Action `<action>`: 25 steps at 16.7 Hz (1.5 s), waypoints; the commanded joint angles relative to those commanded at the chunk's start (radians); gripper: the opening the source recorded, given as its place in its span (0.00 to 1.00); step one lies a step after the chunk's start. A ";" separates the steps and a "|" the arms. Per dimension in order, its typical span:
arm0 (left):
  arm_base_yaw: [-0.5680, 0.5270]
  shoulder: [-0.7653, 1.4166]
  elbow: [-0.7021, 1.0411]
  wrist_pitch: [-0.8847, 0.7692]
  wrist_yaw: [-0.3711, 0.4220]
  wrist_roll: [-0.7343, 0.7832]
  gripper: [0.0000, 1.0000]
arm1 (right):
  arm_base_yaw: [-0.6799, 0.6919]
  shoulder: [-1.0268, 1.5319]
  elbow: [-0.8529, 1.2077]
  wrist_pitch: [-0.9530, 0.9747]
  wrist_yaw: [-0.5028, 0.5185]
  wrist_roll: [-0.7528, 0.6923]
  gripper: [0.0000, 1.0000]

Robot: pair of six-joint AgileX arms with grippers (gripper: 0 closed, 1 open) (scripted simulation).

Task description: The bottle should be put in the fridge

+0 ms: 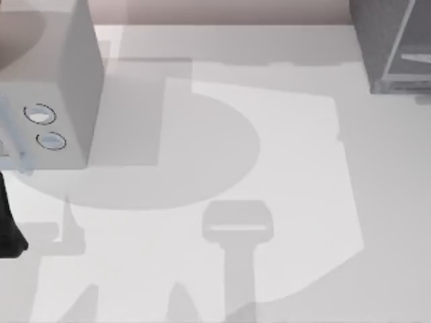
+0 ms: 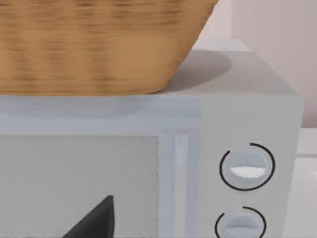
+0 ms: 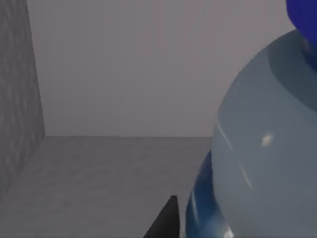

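Bottle (image 3: 262,148) | just beside right claw fingertip (image 3: 166,220) | grip: cannot tell

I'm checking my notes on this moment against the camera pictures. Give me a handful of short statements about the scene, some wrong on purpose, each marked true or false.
1. A woven basket stands on top of the pale grey box. True.
2. The pale grey box has three round dials. False: it has two dials, one above the other.
3. The bottle lies on the open table in the top view. False: it shows close up in the right wrist view, against grey inner walls.
4. The fridge stands at the table's far right corner. True.
5. The bottle's cap is red. False: it is blue.
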 joint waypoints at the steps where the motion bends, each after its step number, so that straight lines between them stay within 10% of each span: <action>1: 0.000 0.000 0.000 0.000 0.000 0.000 1.00 | 0.003 0.015 0.023 -0.012 0.003 -0.001 0.01; 17: 0.000 0.000 0.000 0.000 0.000 0.000 1.00 | 0.047 0.257 0.493 -0.239 0.050 0.001 0.01; 25: 0.000 0.000 0.000 0.000 0.000 0.000 1.00 | 0.047 0.257 0.493 -0.239 0.050 0.001 0.61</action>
